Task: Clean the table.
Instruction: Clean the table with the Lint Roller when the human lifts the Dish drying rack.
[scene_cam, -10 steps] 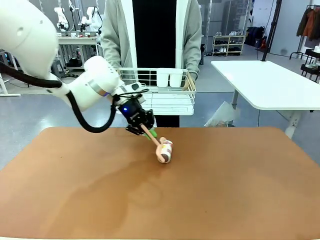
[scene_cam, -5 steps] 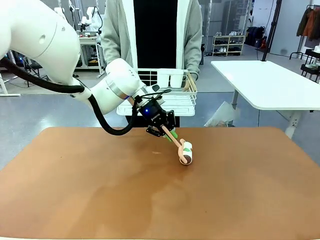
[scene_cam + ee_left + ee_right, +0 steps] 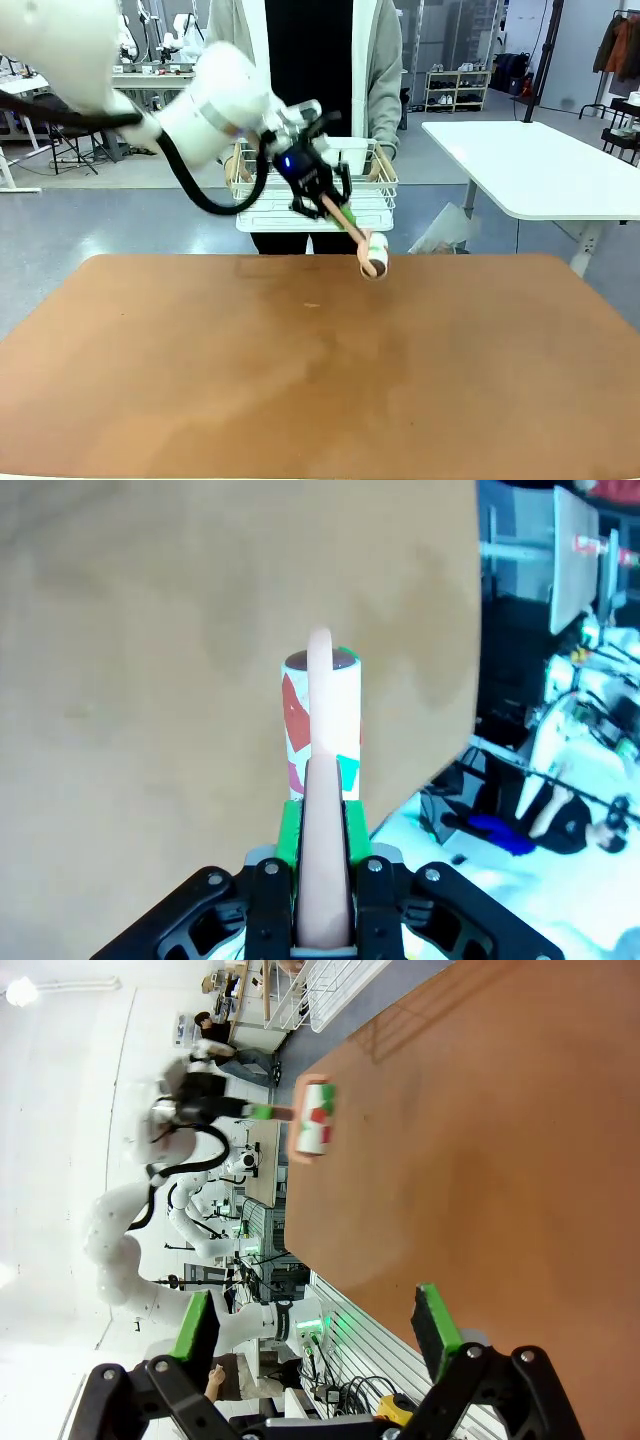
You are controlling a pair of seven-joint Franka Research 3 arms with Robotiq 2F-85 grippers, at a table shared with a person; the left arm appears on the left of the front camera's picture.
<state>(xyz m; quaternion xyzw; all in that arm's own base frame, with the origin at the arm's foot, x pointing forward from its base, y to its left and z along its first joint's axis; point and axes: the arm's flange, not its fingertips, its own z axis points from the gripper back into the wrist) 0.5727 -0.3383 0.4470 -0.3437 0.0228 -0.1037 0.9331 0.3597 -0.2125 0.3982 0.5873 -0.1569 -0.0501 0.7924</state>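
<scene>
My left gripper (image 3: 322, 200) is shut on the pink handle of a lint roller (image 3: 374, 256), whose white head with red and green print hangs just above the far edge of the reddish-brown table (image 3: 320, 380). In the left wrist view the green pads (image 3: 290, 825) clamp the handle and the lint roller (image 3: 322, 715) points out over the table (image 3: 150, 630). My right gripper (image 3: 312, 1325) is open, well above the table (image 3: 480, 1160), with the lint roller (image 3: 315, 1130) far off.
A person stands at the far side holding a white wire rack (image 3: 385, 190) with two white cups (image 3: 340, 155) in it, just behind the roller. A white-topped table (image 3: 530, 160) stands at the back right.
The left gripper swept the roller to the right across the table, then lifted it up and back toward the far edge and the wire rack.
</scene>
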